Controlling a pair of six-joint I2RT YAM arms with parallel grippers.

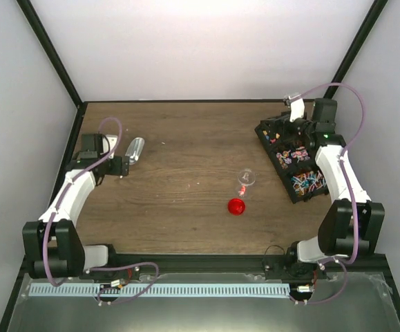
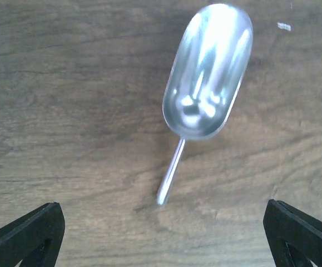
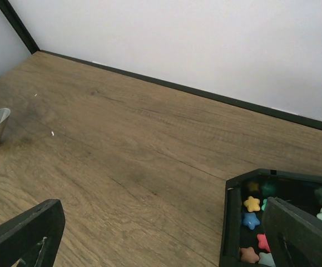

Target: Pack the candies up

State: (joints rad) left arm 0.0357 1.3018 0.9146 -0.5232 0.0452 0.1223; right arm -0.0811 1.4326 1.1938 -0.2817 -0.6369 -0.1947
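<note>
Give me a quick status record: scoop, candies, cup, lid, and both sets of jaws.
scoop: empty, lying on the table, handle toward the left arm
candies: in the black tray, far right
cup: clear, mid-table, lid off
lid: red, on the table beside the cup
left jaws: open, over the scoop, holding nothing
right jaws: open, above the tray, holding nothing

Shiny metal scoop [image 2: 208, 72]; matt wood-grain table [image 1: 186, 138].
</note>
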